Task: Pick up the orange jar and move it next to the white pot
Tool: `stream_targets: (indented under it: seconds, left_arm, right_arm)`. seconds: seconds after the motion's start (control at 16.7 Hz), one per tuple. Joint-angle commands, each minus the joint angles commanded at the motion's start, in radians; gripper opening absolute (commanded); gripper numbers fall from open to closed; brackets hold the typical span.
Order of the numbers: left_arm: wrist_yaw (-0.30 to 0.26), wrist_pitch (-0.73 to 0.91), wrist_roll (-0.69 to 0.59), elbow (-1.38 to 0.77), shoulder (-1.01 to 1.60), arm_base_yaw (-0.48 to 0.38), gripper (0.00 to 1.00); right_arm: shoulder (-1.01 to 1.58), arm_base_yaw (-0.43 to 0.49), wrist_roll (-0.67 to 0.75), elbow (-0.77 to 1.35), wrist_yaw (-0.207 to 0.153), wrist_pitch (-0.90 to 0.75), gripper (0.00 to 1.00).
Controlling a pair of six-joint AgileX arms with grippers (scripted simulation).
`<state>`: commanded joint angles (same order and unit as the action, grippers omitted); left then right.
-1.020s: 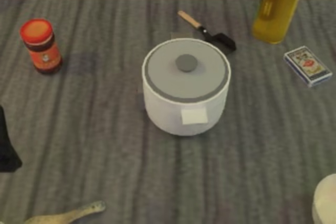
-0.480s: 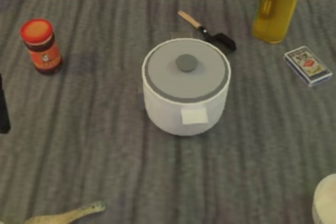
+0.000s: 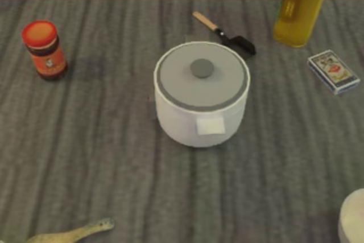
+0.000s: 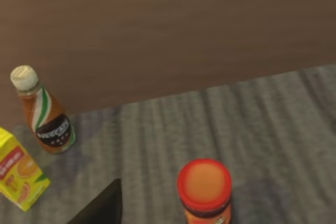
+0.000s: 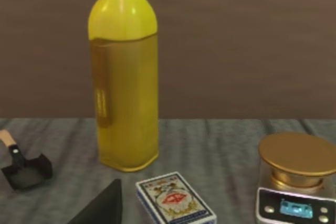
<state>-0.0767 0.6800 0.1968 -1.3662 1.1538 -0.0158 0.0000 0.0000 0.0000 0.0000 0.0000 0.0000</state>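
Note:
The orange jar (image 3: 44,49), red-lidded with a dark band, stands upright near the table's far left. The left wrist view looks down on the orange jar's lid (image 4: 205,184). The white pot (image 3: 202,92), with its grey lid and knob, sits mid-table, well to the right of the jar. Neither gripper appears in the top view. A dark wedge of my left gripper (image 4: 102,211) shows beside the jar in the left wrist view, not touching it. A similar dark wedge of my right gripper (image 5: 102,205) shows in the right wrist view, near the card box.
A tall yellow bottle (image 3: 300,7), a card box (image 3: 334,71) and a small black shovel (image 3: 227,35) lie at the back right. A spoon (image 3: 74,233) lies front left, a white rounded object (image 3: 354,217) front right. A scale (image 5: 296,177), a drink bottle (image 4: 44,114) and a yellow carton (image 4: 18,174) appear in the wrist views.
The dark shape of my left arm at the top view's left edge has slid out of sight to the left. The jar and pot have not moved.

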Motion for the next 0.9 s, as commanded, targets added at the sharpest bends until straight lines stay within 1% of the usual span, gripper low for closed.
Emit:
stream_targets:
  seconds: [0.3, 0.54, 0.72, 0.9]
  left_arm:
    - [-0.005, 0.213, 0.079, -0.57, 0.421, 0.003, 1.0]
    - [-0.002, 0.406, 0.134, -0.963, 0.779, 0.007, 1.0]
    - [0.004, 0.562, 0.169, -1.194, 1.045, 0.01, 1.0]
    - [0.011, 0.712, 0.195, -1.364, 1.288, 0.013, 1.0]
  right_arm:
    - [0.0, 0.0, 0.0, 0.0, 0.0, 0.0, 1.0]
    - [0.0, 0.0, 0.0, 0.0, 0.0, 0.0, 1.0]
    - [0.0, 0.0, 0.0, 0.0, 0.0, 0.0, 1.0]
    - [0.0, 0.0, 0.0, 0.0, 0.0, 0.0, 1.0]
